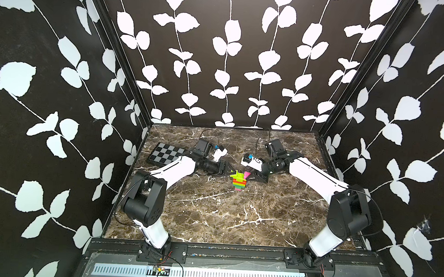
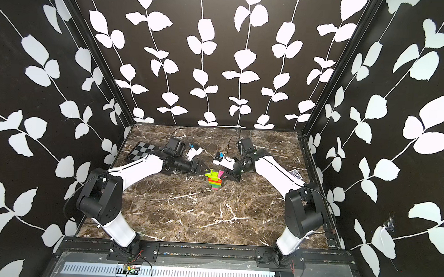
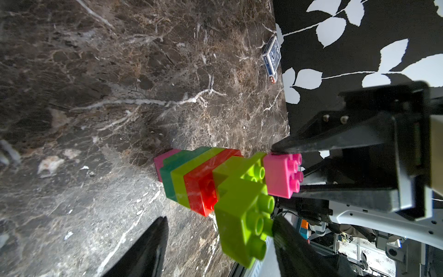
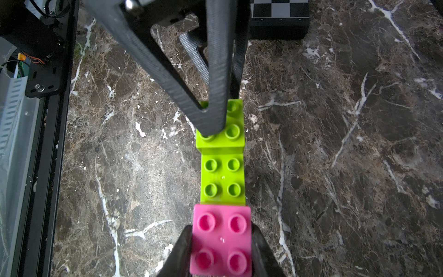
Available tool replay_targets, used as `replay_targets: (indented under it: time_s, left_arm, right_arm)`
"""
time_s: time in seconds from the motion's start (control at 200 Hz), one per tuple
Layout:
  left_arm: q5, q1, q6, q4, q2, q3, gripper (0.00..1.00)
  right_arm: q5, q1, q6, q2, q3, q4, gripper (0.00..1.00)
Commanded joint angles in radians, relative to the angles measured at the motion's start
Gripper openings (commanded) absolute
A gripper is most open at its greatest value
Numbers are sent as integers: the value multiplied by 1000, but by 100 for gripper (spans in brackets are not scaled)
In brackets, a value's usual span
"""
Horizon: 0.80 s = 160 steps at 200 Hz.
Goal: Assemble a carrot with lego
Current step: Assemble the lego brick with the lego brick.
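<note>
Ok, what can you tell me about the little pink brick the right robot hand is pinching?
The small pink plastic brick is a shiny square block with four round studs on its face. It sits at one end of the striped brick carrot, edge to edge with a lime-green studded brick. Whether it is clicked on underneath can't be seen. The black fingers of the right gripper squeeze two opposite sides of it, so it is held.

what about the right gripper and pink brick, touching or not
Touching. Right wrist view: the right gripper clamps the pink brick, fingers flush on both sides, no gap.
</note>
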Motion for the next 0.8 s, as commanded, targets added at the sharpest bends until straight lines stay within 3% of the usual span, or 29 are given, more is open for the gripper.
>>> replay_targets:
  time_s: [0.0, 0.795]
  left_arm:
    - [2, 3, 19, -17, 4, 11, 71]
    - [2, 4, 30, -23, 18, 11, 71]
  right_arm:
    - [34, 1, 7, -8, -38, -23, 9]
    - [65, 6, -95, 82, 106, -166, 8]
